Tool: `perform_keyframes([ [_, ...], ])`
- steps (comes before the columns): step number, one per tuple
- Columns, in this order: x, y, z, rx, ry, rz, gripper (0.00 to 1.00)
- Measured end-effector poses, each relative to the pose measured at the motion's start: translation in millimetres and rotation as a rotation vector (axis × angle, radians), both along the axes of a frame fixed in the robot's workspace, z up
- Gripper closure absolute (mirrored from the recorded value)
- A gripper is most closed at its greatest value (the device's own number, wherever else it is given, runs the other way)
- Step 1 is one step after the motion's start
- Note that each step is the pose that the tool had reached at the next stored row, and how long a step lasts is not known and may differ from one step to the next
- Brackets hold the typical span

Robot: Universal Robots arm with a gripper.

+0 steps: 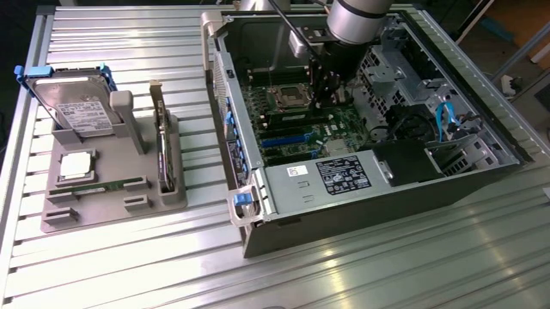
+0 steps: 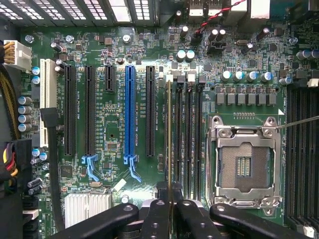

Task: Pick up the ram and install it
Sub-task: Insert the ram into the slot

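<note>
Pinching the ram (image 2: 168,129), the gripper (image 2: 168,188) has its fingers (image 2: 160,211) pressed nearly together, with just the thin board between them. In the wrist view the ram is seen edge-on as a narrow tan line. It runs straight along the edge of the black memory slots (image 2: 188,134), between them and a long black expansion slot (image 2: 150,109). Whether it is seated or just above its slot: cannot tell. A blue slot (image 2: 130,109) lies just beyond that black one. The CPU socket (image 2: 244,167) with its metal frame sits on the other side of the memory slots. All of this is on the green motherboard (image 2: 109,134).

In the exterior view the gripper (image 1: 331,96) hangs inside the open computer case (image 1: 361,212), at about 1 o'clock in the picture, tips low over the motherboard (image 1: 301,129). A grey tray (image 1: 112,209) sits at 9 o'clock of the case, well apart from it, on the ribbed metal table (image 1: 361,270). The tray holds:
- a hard drive (image 1: 77,109) standing at its 12 o'clock end
- an expansion card (image 1: 161,138) on edge along its 3 o'clock side
- a silver square chip (image 1: 76,164) at its 9 o'clock side
- a green stick (image 1: 86,188) lying flat at 6 o'clock of the chip
</note>
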State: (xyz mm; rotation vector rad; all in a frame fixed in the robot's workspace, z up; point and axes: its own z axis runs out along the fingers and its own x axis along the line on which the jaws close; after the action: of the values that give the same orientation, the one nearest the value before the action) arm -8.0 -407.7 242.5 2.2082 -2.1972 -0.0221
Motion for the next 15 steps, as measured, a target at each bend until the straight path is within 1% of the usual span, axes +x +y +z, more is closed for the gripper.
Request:
perform_keyframes([
  [7, 0.0, 0.0, 5.6, -0.0040, -0.0002, 0.000, 0.88],
  [15, 0.0, 0.0, 5.8, -0.0041, -0.0002, -0.006, 0.88],
])
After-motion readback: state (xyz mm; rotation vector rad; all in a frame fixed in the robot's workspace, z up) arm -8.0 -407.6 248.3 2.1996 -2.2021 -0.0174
